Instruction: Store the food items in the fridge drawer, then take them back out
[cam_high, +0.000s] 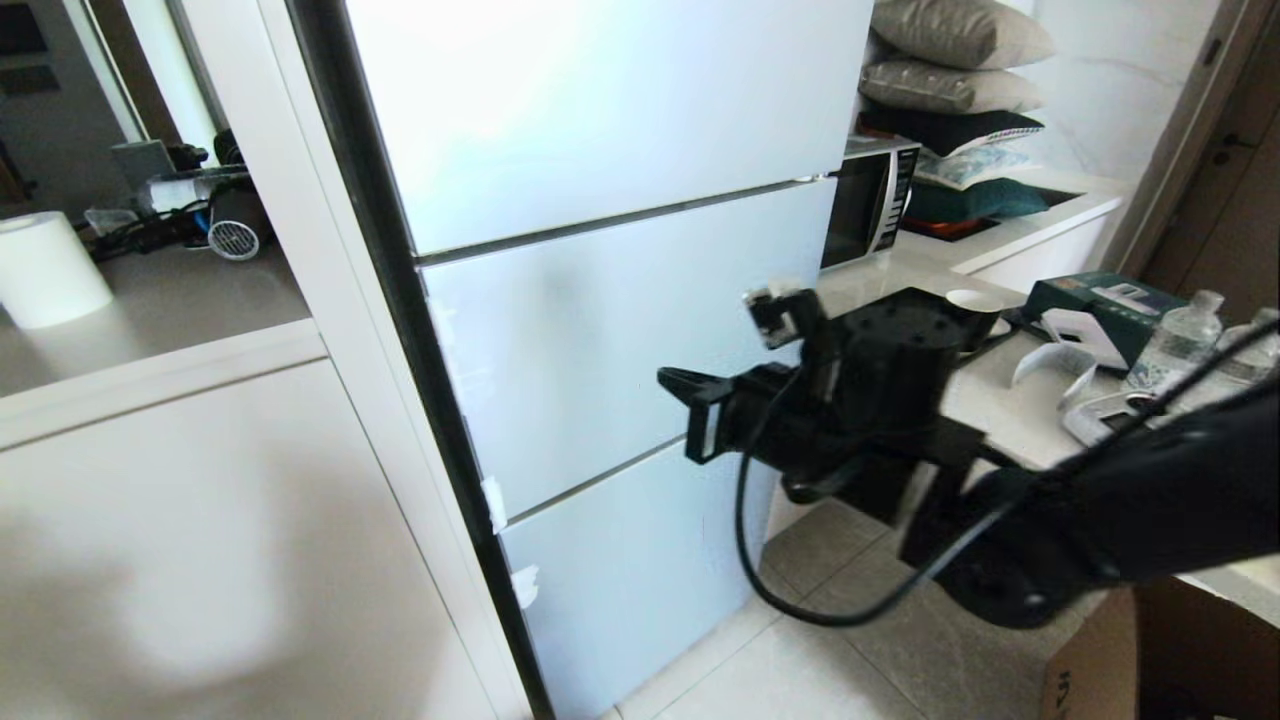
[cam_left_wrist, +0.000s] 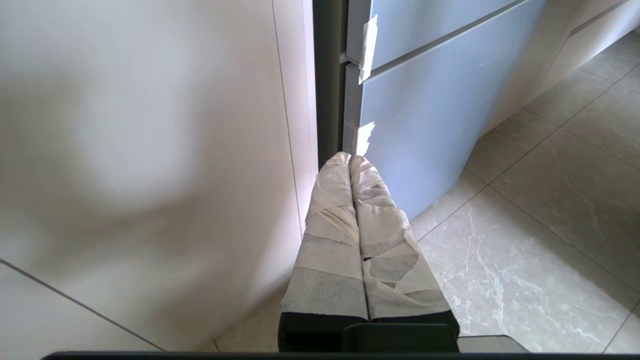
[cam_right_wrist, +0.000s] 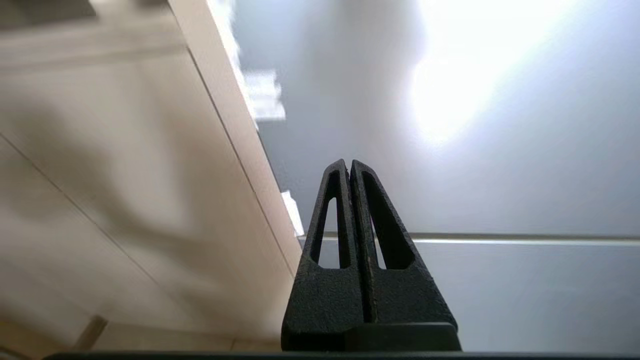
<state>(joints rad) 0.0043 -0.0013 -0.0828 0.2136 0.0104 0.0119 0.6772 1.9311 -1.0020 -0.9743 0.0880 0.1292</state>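
The right gripper (cam_right_wrist: 350, 167) is closed, its two black slotted fingers (cam_right_wrist: 330, 220) pressed flat together with nothing between them; it holds no food item. In the head view its arm reaches in from the right and the right gripper (cam_high: 690, 405) moves just before the middle door panel (cam_high: 620, 330) of the fridge, near the seam above the lower door panel (cam_high: 630, 570); whether it touches the panel cannot be told. My reading is that the closed fingers are being drawn quickly away from the shut fridge. The left gripper (cam_left_wrist: 350, 160) is likewise closed and empty, its tape-wrapped fingers (cam_left_wrist: 330, 235) together, hanging low beside the dark fridge edge (cam_left_wrist: 327, 100) and the white cabinet side (cam_left_wrist: 150, 150), above the tiled floor (cam_left_wrist: 525, 225); it looks parked. White tape scraps (cam_left_wrist: 368, 45) sit at the panel corners, probably as grip aids or markers. All three pale blue-grey panels are shut, so the fridge drawer lies hidden behind them and is not in sight. No red fruit-like food item appears in any view. To the right, the desk (cam_high: 1000, 400) carries water bottles (cam_high: 1175, 345), a green box (cam_high: 1100, 300) and a microwave (cam_high: 870, 200). The task looks to be at its end, the fridge shut.
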